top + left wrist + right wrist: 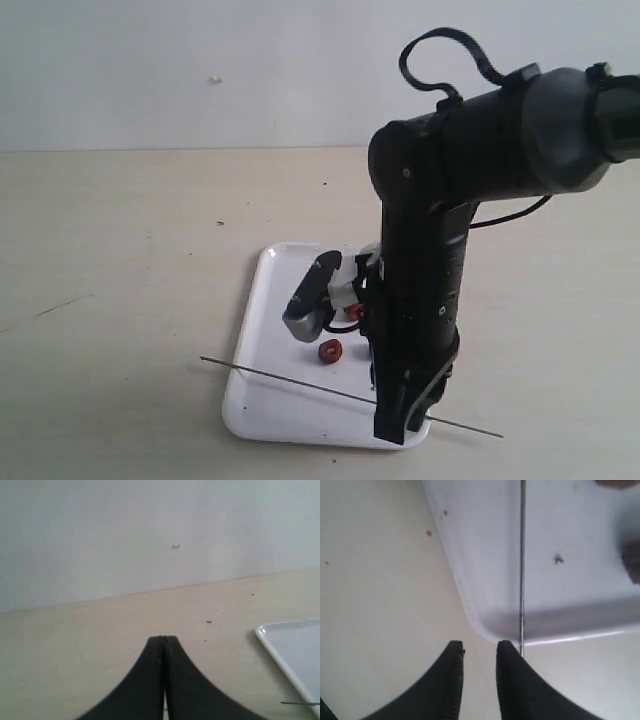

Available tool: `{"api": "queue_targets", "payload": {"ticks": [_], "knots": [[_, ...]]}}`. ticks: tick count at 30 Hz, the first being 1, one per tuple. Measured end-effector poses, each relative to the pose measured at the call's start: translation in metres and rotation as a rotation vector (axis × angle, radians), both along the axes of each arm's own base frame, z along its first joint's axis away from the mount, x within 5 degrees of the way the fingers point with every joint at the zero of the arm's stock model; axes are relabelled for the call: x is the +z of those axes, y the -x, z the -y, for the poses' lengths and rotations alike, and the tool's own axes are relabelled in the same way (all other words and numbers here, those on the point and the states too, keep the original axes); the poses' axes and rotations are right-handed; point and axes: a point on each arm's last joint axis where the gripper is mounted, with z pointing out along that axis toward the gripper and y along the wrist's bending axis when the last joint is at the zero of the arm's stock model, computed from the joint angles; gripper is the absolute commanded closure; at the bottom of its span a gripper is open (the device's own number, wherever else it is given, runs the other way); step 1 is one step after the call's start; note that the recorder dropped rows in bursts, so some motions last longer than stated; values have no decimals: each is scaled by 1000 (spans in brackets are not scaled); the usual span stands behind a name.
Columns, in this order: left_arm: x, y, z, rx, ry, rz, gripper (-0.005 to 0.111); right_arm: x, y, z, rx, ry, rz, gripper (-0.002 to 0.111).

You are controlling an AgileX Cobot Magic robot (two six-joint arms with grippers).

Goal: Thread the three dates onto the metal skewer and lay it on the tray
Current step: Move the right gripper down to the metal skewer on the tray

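Note:
The metal skewer (300,383) lies bare across the near end of the white tray (265,400), both ends sticking out past the rim. One date (329,351) rests loose on the tray behind it, and a reddish bit (352,312) shows partly hidden by the arm. My right gripper (400,425) points down at the tray's near right corner. In the right wrist view it (479,647) is open with nothing between the fingers; the skewer (522,555) runs just outside one finger, and dark dates (632,562) sit at the frame's edge. My left gripper (162,639) is shut and empty over bare table.
The right arm's black forearm (425,270) stands over the tray's right side and hides part of it. Small crumbs (208,622) dot the beige table beside the tray's corner (292,650). A pale wall (200,70) bounds the back.

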Motion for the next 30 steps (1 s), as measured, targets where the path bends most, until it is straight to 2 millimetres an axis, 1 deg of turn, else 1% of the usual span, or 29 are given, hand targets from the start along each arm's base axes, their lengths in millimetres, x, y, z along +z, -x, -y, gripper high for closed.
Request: {"api": "queue_targets", "payload": {"ticks": [1, 4, 9, 12, 14, 16, 18, 20, 22, 24, 25, 27, 30], "knots": [[0, 0, 0, 0, 0, 0, 107, -4, 0, 2, 2, 31, -16, 82], [0, 0, 0, 0, 0, 0, 107, -9, -2, 6, -2, 90, -4, 82], [0, 0, 0, 0, 0, 0, 107, -9, -8, 14, -97, 191, 64, 82], [0, 0, 0, 0, 0, 0, 107, -8, -8, 20, -126, 263, 78, 82], [0, 0, 0, 0, 0, 0, 107, -6, -9, 22, -141, 281, 88, 82], [0, 0, 0, 0, 0, 0, 107, -3, -8, 22, -150, 237, 147, 82], [0, 0, 0, 0, 0, 0, 107, 8, -6, 21, -160, 141, 245, 82], [0, 0, 0, 0, 0, 0, 107, 19, 1, 22, -145, 43, 325, 82], [0, 0, 0, 0, 0, 0, 107, 25, 14, 27, -79, -13, 366, 82], [0, 0, 0, 0, 0, 0, 107, 21, 28, 36, -8, -7, 350, 82], [0, 0, 0, 0, 0, 0, 107, 14, 38, 41, 75, 8, 322, 82], [0, 0, 0, 0, 0, 0, 107, 10, 41, 43, 130, 11, 315, 82], [0, 0, 0, 0, 0, 0, 107, 10, 39, 41, 127, -7, 334, 80]]}}
